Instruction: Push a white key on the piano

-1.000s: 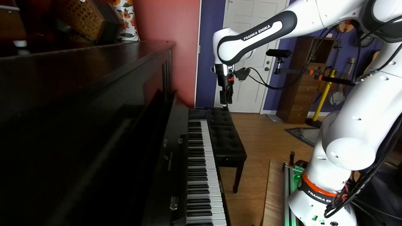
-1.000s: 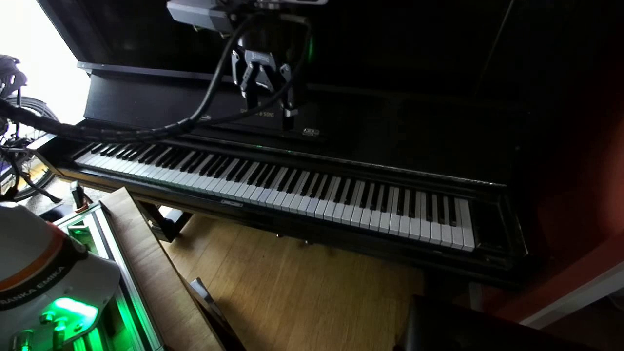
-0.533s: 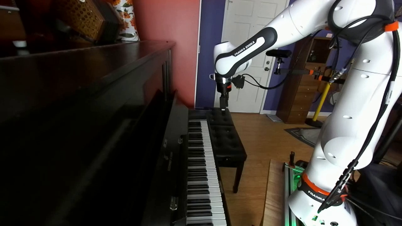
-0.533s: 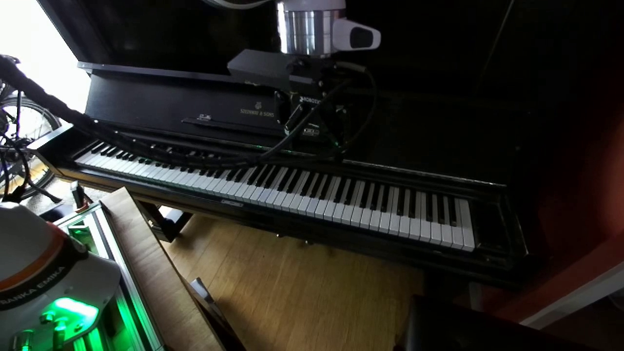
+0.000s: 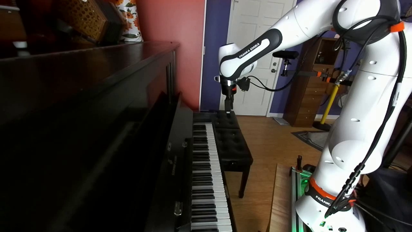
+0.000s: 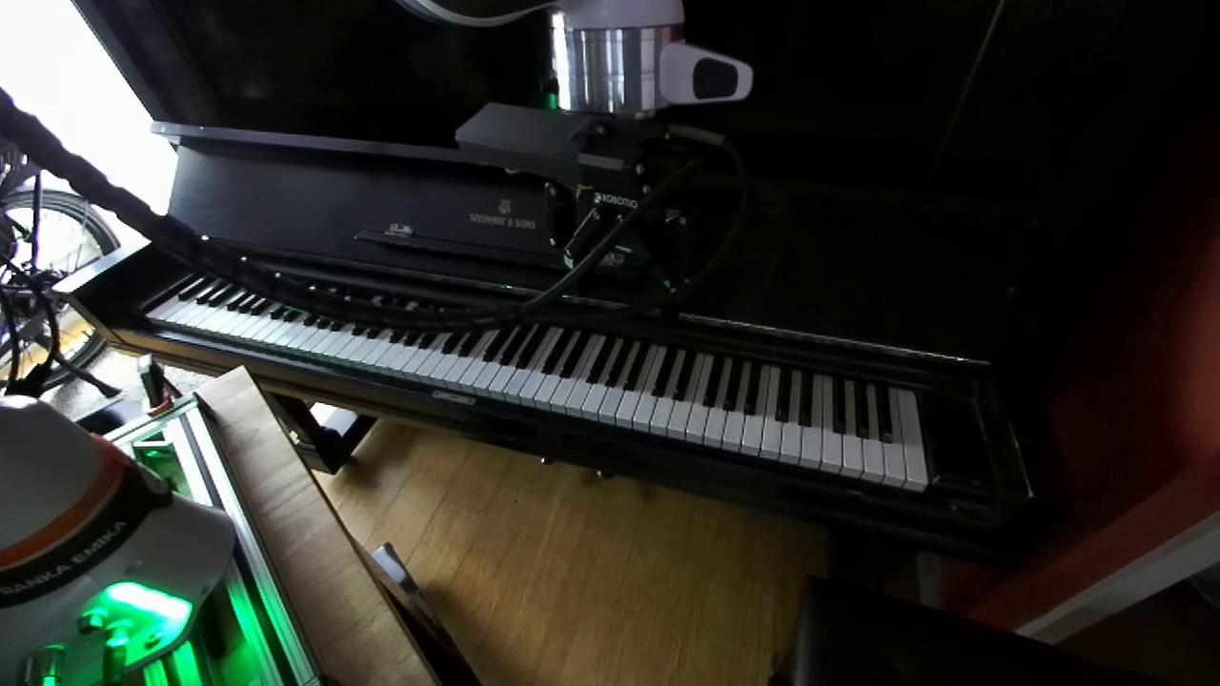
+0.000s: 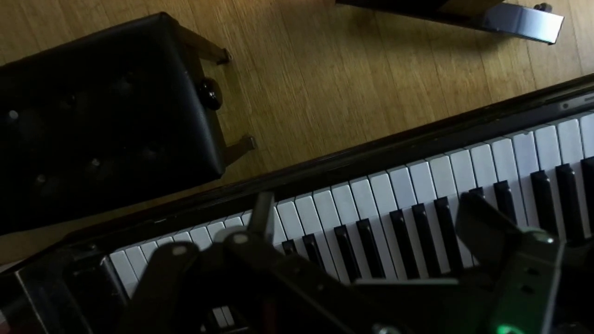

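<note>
The piano is large and dark, with a long row of white keys [image 6: 610,402] and black keys; its wooden body also shows in an exterior view [image 5: 96,106]. In the wrist view the white keys [image 7: 343,204] run diagonally across the frame. My gripper [image 7: 371,215] is open and empty, its two fingers wide apart, with keys seen between them. In both exterior views the gripper [image 5: 229,109] hangs fingers down above the level of the keyboard. In an exterior view the dark gripper [image 6: 624,286] is hard to tell from the dark piano, and a cable partly crosses it.
A black padded bench [image 5: 233,145] stands along the far part of the keyboard; it also shows in the wrist view [image 7: 106,125]. The raised fallboard [image 6: 334,205] stands behind the keys. A loose cable [image 6: 286,295] hangs from the arm over the low-side keys. A wooden board [image 6: 286,534] lies beside the robot base.
The gripper has come down and shifted to the right along the keyboard in an exterior view, mostly in the first half second. Since then it has moved only slightly. The gripper stays open.
</note>
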Tool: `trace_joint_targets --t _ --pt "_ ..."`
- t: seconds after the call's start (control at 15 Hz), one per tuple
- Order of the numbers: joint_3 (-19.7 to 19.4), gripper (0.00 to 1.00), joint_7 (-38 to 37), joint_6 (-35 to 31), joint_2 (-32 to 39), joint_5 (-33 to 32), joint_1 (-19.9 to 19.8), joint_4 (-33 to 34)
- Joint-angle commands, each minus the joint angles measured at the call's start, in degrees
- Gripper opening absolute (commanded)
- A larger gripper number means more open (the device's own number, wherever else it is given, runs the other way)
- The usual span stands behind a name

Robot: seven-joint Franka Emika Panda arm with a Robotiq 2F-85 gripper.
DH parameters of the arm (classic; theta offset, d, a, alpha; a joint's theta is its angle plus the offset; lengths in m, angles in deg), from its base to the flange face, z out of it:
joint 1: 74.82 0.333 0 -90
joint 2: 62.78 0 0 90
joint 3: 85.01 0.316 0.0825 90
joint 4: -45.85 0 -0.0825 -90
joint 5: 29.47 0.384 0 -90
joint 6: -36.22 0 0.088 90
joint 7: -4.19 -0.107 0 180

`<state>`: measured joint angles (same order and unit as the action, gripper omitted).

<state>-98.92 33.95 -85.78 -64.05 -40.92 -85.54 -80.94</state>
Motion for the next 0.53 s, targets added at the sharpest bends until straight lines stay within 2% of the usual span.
trace_joint_targets --t 0.0,0.27,0.4,0.47 --pt "0.5 1.00 0.0 0.1 0.0 0.0 -0.5 0.1" --pt "-0.6 1.00 3.7 -1.7 4.7 -0.3 -1.7 2.2" --pt "-1.0 1.00 7.4 -5.9 7.5 -0.3 -3.0 3.0" --pt "-1.3 1.00 9.2 -10.2 9.6 -0.5 -3.8 3.3"
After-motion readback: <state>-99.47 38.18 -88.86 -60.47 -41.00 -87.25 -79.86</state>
